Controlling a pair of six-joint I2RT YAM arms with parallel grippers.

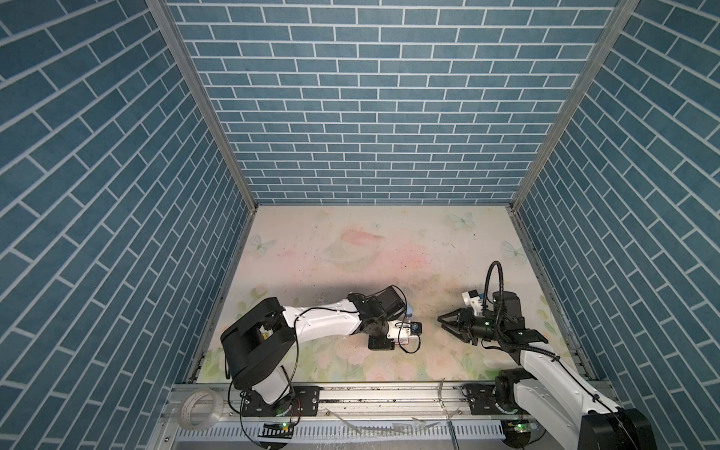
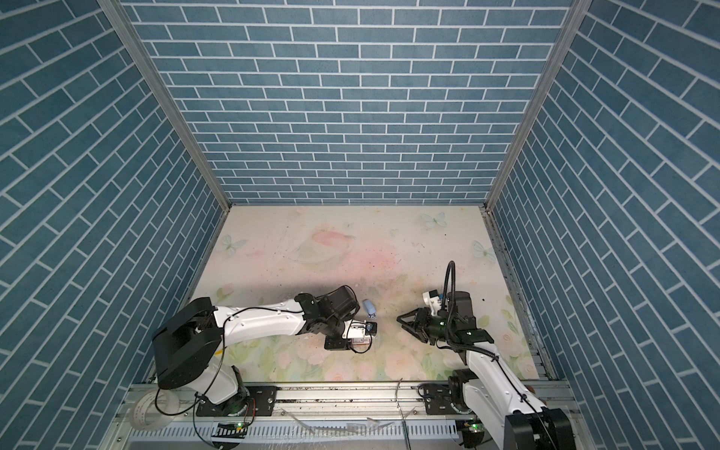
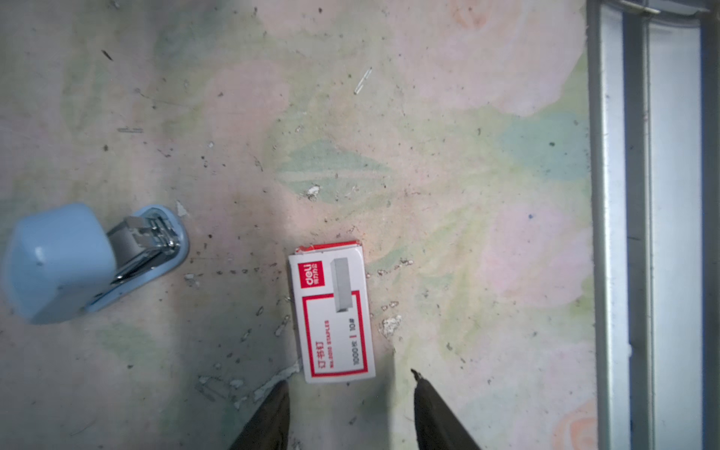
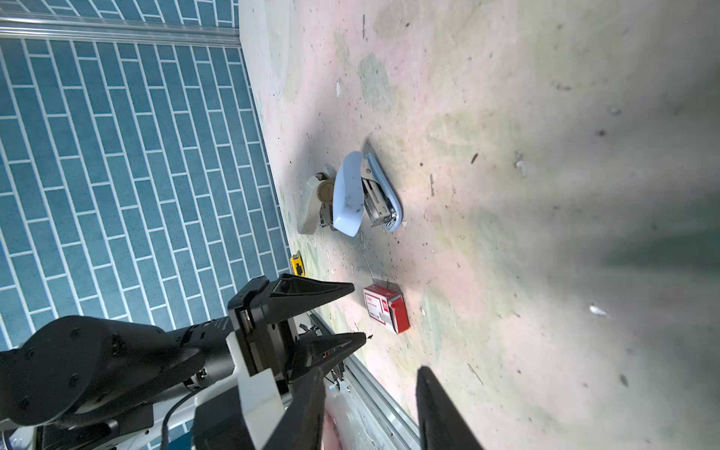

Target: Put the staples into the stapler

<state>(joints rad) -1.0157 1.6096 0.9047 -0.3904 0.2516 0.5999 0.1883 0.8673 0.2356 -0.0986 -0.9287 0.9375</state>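
Table (image 3: 428, 117) holds everything. Both pincers gape empty: the left gripper (image 4: 357, 311) straddles the end of the box (image 3: 333, 311), the right gripper (image 4: 372, 370) is well apart. Nearby the stapler (image 3: 58, 261) lies hinged open. We see no staples and judge them boxed: light, brittle strips, best pinched gently along their long sides.

On the table's (image 2: 311, 249) near half — the stapler (image 2: 370, 307) behind the staple box (image 3: 333, 311), apart
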